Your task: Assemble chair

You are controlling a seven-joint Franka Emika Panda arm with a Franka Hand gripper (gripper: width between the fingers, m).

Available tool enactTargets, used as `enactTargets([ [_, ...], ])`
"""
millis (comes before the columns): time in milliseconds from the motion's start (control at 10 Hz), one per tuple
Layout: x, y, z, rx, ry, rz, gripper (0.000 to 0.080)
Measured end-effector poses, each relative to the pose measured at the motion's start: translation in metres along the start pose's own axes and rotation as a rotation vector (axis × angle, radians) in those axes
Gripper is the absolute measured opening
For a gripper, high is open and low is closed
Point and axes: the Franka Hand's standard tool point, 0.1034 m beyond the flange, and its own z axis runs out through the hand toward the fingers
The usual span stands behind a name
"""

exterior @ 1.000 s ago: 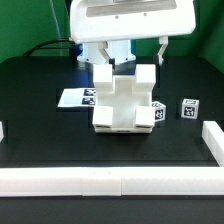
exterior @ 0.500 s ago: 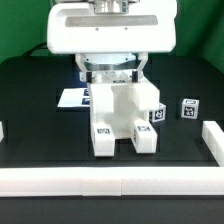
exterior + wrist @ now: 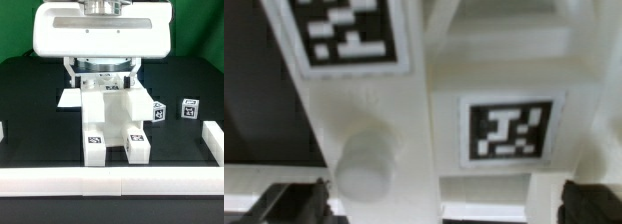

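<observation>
Black surface [image 3: 35,150] carries the half-built chair [image 3: 112,120] at its middle, under the arm [image 3: 100,35], its two legs [image 3: 95,148] pointing toward the near rail [image 3: 110,186]. Your gripper [image 3: 434,200] looks open at the chair, not gripping it in the wrist view. You seem to be moving with open jaws, so there is nothing in them to set down.

This is a robotics lab bench rigged for camera tracking. A matt black worktop [image 3: 30,130] is fenced by white rails [image 3: 110,183] along its near edge and at the exterior view's right. A marker board [image 3: 68,98] lies flat at the far left. Square black-and-white tags [image 3: 95,141] mark the white chair [image 3: 115,120] and two small cubes [image 3: 188,108]. A white robot arm [image 3: 100,30] hangs before a plain green backdrop [image 3: 200,30].
</observation>
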Motion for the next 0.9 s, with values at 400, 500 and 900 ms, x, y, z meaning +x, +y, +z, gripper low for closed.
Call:
enactTargets([
  [400,0.006,0.000,0.004,-0.005,0.010,0.003,0.0648],
  [500,0.006,-0.003,0.001,0.009,-0.007,0.014,0.0648],
  [900,0.015,-0.025,-0.024,0.072,-0.083,0.148,0.0648],
])
